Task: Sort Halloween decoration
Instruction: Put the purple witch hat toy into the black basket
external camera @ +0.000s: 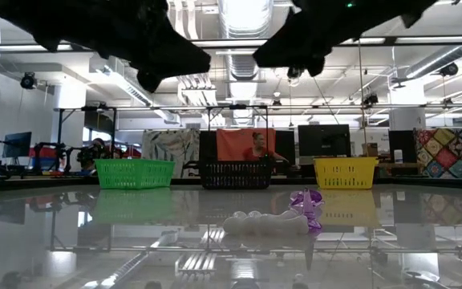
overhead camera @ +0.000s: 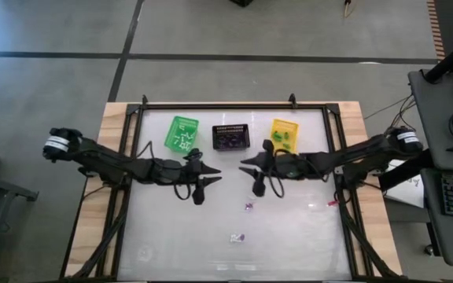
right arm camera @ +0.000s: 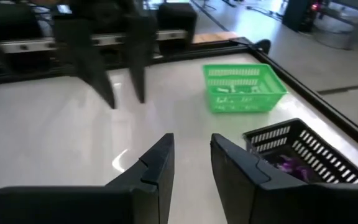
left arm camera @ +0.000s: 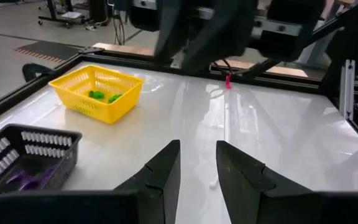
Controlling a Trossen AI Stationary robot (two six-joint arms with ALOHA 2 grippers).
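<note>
Two loose trinkets lie on my white tabletop [overhead camera: 305, 236]: a purple trinket [overhead camera: 248, 206] just below my right pincer, and a white trinket [overhead camera: 237, 237] farther toward the near edge, with a speck of purple at its side. From table height the white one [external camera: 265, 224] sits in front and the purple one [external camera: 306, 202] stands just behind it to the right, the two close together or touching; I cannot tell which. Other pieces already rest in baskets lined up along the far edge: white ones in the green basket [overhead camera: 182, 133], purple ones in the black basket [overhead camera: 230, 137] in the middle, green ones in the yellow basket [overhead camera: 283, 134]. Seen past my left fingers [left arm camera: 160, 174], the green pieces [left arm camera: 103, 96] lie in the yellow basket's bottom, and a pink scrap [left arm camera: 228, 81] lies on the tabletop by the far frame. My left pincer [overhead camera: 200, 185] hovers over the middle of the tabletop, below the green and black baskets, jaws parted with a narrow gap and nothing between them. My right pincer [overhead camera: 259, 179] faces it from the other side, near the yellow basket, jaws likewise parted and gripping nothing; past its fingers [right arm camera: 157, 171] I see the purple pieces [right arm camera: 289, 165] in the black basket. Beyond the tabletop a person [external camera: 257, 149] sits behind the black basket.
</note>
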